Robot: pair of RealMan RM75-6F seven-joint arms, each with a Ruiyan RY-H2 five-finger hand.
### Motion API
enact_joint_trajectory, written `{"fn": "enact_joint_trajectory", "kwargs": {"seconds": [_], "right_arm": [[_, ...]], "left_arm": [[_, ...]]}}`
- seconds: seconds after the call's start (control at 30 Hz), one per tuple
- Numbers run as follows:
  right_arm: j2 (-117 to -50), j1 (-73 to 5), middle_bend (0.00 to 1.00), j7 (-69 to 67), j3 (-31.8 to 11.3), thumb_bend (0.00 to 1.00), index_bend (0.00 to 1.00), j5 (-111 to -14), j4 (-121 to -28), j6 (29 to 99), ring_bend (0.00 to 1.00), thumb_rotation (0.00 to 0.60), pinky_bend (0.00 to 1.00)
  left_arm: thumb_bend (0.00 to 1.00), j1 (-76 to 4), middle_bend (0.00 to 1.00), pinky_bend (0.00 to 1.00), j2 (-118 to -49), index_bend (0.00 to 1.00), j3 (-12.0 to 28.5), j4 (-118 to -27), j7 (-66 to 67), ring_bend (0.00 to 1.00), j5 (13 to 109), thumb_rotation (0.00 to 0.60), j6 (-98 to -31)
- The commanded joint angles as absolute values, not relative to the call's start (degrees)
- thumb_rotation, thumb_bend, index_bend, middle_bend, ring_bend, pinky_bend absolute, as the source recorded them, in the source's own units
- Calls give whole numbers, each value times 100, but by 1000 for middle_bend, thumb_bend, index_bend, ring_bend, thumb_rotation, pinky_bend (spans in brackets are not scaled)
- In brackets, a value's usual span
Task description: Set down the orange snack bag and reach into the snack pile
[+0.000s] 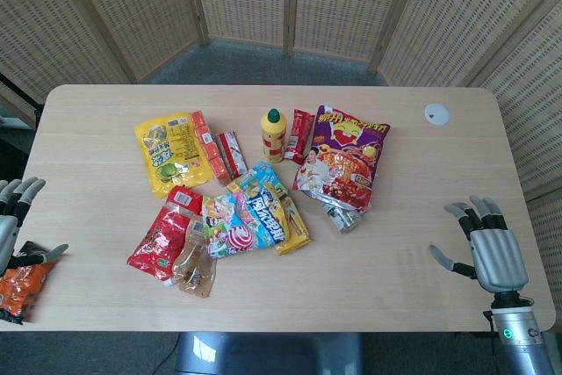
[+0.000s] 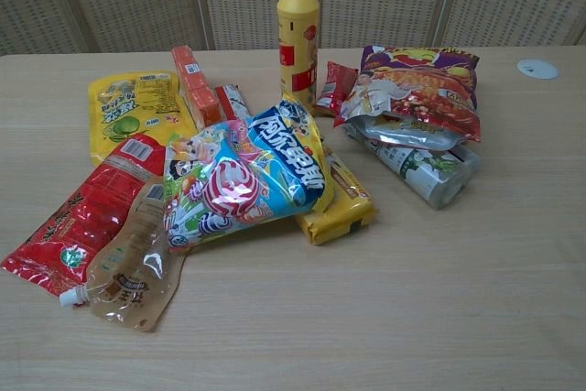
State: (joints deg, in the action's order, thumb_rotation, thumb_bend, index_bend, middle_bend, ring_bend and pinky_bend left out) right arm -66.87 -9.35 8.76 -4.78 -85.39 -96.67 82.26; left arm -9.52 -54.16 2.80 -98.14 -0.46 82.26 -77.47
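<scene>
The left hand (image 1: pixel 16 217) is at the far left edge of the table (image 1: pixel 413 270), down near the front corner. Its thumb and fingers pinch the orange snack bag (image 1: pixel 19 287), and the bag hangs at the table's edge, partly off the picture. The other fingers on that hand point up and are spread a little. The right hand (image 1: pixel 492 248) is held above the table near the front right corner. Its fingers are apart and it holds nothing. The snack pile sits in the middle of the table, well apart from both hands. At the back stands a yellow bottle (image 2: pixel 298 34) with a green cap, upright. Beside it lies a big purple and red chip bag (image 2: pixel 417 89), and it rests partly on a silver can (image 2: pixel 430 171) that lies on its side. On the left is a yellow bag (image 2: pixel 133 112) lying flat, with orange packets (image 2: pixel 194 84) next to it. In front is a blue and white candy bag (image 2: pixel 247 176) on top of other packs. A red bag (image 2: pixel 78 226) and a clear brown pouch (image 2: pixel 133 267) lie at the front left. A small white disc (image 1: pixel 436 114) sits near the back right of the table.
</scene>
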Motion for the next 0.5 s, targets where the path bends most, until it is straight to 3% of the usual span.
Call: {"fn": "enact_joint_trajectory", "kwargs": {"seconds": [0.03, 0.5], "right_arm": [[-6702, -943, 248, 874, -485, 254, 207, -8550, -9666, 8228, 95, 42, 0], [-6721, -848, 248, 787, -442, 255, 203, -8599, -9678, 8351, 95, 41, 0]], "left_arm": [[140, -971, 0, 0, -5438, 0, 264, -9809, -38, 0, 8232, 408, -7709], [137, -1268, 0, 0, -5532, 0, 309, -9965, 203, 0, 8363, 392, -7415]]}}
